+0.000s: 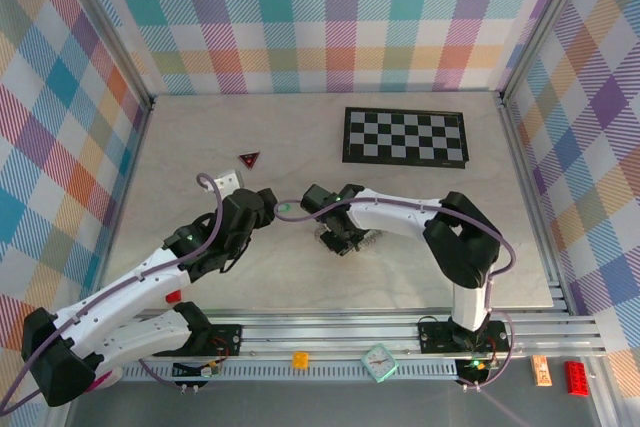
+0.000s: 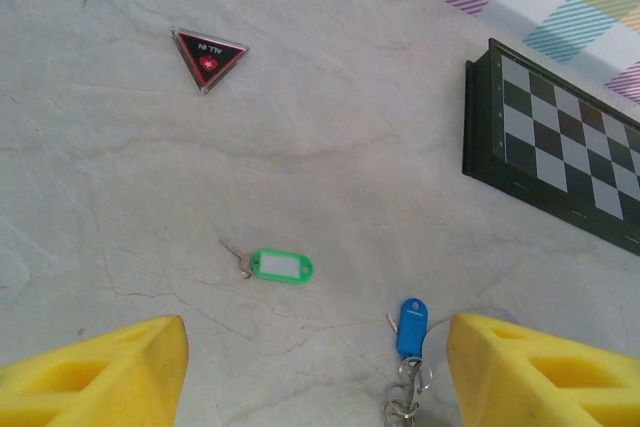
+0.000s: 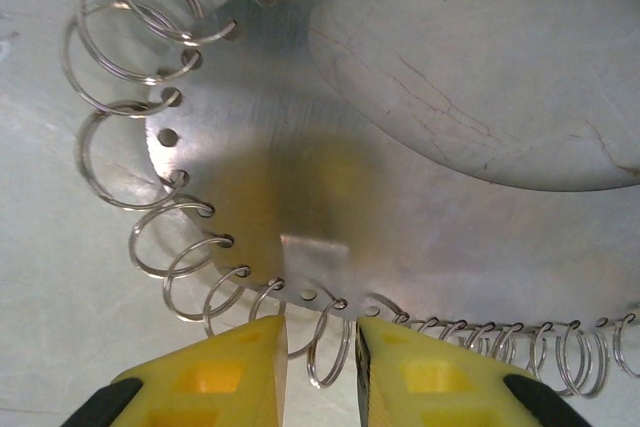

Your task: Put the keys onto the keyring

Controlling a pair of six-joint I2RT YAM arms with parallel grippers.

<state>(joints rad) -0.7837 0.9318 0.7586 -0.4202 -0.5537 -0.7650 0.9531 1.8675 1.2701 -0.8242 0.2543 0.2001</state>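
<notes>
Top view: left gripper (image 1: 264,209) sits mid-table, just left of the small mint-green-headed key (image 1: 287,209). Right gripper (image 1: 338,232) is low over the large grey metal band-like keyring (image 1: 352,240), to the right. Dark red triangle (image 1: 249,159) and black-and-white checkerboard (image 1: 405,136) lie farther back, well apart.

Left wrist: yellow fingers (image 2: 100,372) are spread wide with nothing held. The mint-green-headed key (image 2: 281,266) lies flat on the pale table (image 2: 120,207). The small blue-headed key (image 2: 411,322) lies right of it, touching a short silvery chain (image 2: 404,397); linked or not, can't tell.

Right wrist: the keyring (image 3: 300,197) has a holed rim hung with small wire rings (image 3: 120,162). Jaws are nearly closed around one wire ring (image 3: 330,347); pinched or not, can't tell.

Step, likely: right steadies the ring while left lines up on the green key. Next, left should lower, pinch the green head, and carry it right to the ring.
</notes>
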